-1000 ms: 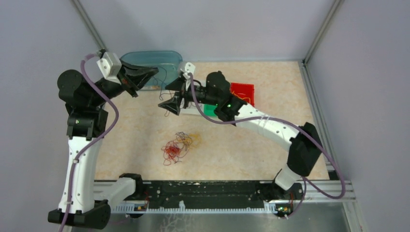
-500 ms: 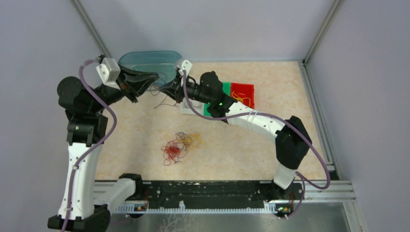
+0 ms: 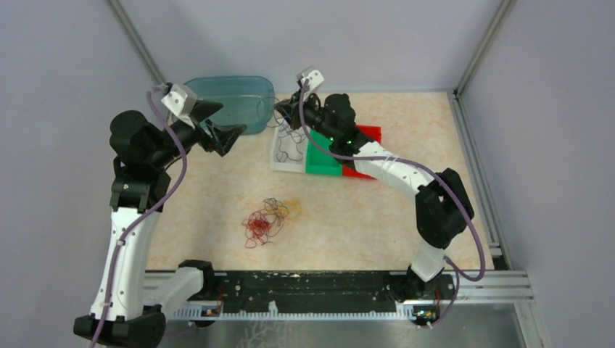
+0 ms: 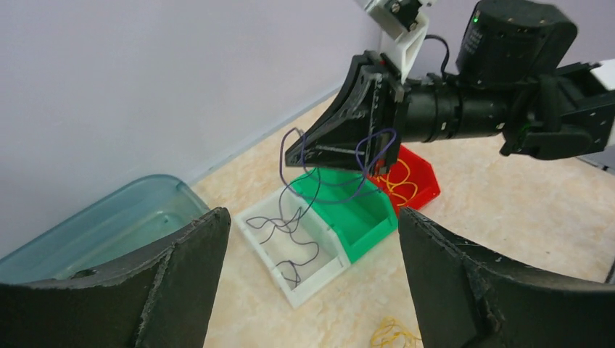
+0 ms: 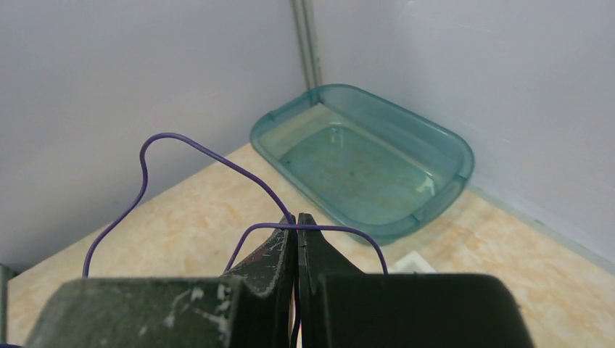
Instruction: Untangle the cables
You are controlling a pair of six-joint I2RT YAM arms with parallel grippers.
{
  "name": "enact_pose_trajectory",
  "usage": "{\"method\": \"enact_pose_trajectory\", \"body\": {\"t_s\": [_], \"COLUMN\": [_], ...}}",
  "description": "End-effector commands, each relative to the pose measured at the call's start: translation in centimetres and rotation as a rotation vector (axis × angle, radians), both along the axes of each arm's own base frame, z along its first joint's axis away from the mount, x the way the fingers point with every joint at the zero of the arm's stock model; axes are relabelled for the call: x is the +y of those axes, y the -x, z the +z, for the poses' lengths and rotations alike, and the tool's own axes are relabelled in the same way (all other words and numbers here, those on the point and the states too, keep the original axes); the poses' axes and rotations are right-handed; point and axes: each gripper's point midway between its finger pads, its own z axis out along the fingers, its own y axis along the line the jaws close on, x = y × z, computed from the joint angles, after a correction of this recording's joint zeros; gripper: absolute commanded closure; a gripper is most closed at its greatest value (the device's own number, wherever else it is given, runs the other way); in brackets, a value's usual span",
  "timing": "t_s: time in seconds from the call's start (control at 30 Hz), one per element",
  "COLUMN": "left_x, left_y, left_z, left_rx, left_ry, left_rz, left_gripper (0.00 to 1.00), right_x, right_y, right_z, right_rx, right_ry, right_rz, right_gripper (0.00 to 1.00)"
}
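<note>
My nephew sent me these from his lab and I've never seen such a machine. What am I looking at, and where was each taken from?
These are two robot arms bolted at the near edge of a table. One picture looks down from above; the other two come from a camera on each arm's wrist, showing that arm's own fingers. On the table lies a tangle of red, black and yellow cables. At the far side stand a teal tub, a white bin, a green bin and a red bin. The red bin holds yellow cables, the white bin dark cables. The right gripper is pinched shut on a thin purple cable hanging above the white bin. The left gripper is open and empty.
</note>
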Motion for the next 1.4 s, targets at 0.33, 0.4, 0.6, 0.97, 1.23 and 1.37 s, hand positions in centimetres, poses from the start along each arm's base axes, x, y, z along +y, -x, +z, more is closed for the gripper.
{"method": "enact_pose_trajectory", "body": {"t_s": [0.33, 0.4, 0.6, 0.97, 1.23, 1.37], "left_x": [1.4, 1.4, 1.6, 1.6, 1.8, 2.0], "left_y": [0.4, 0.3, 0.2, 0.2, 0.2, 0.2], "left_z": [-2.2, -2.7, -2.4, -2.3, -1.5, -1.3], "left_rx": [0.035, 0.053, 0.038, 0.027, 0.003, -0.003], "left_ry": [-0.094, -0.102, -0.105, -0.122, -0.128, -0.13], "left_rz": [0.072, 0.074, 0.086, 0.083, 0.095, 0.102], "left_gripper": [0.04, 0.02, 0.01, 0.01, 0.01, 0.01], "right_x": [-2.0, -1.9, -1.6, -3.8, -3.0, -3.0], "right_y": [-6.7, -7.5, -10.6, -13.3, -12.9, -12.4], "right_z": [-4.6, -5.8, -10.2, -17.0, -19.0, -19.1], "right_rx": [0.025, 0.048, 0.142, 0.252, 0.291, 0.302], "right_ry": [0.113, 0.123, 0.234, 0.51, 0.555, 0.57], "right_rz": [-0.166, -0.183, -0.26, -0.44, -0.424, -0.407], "right_gripper": [1.0, 1.0, 1.0, 1.0, 0.83, 0.67]}}
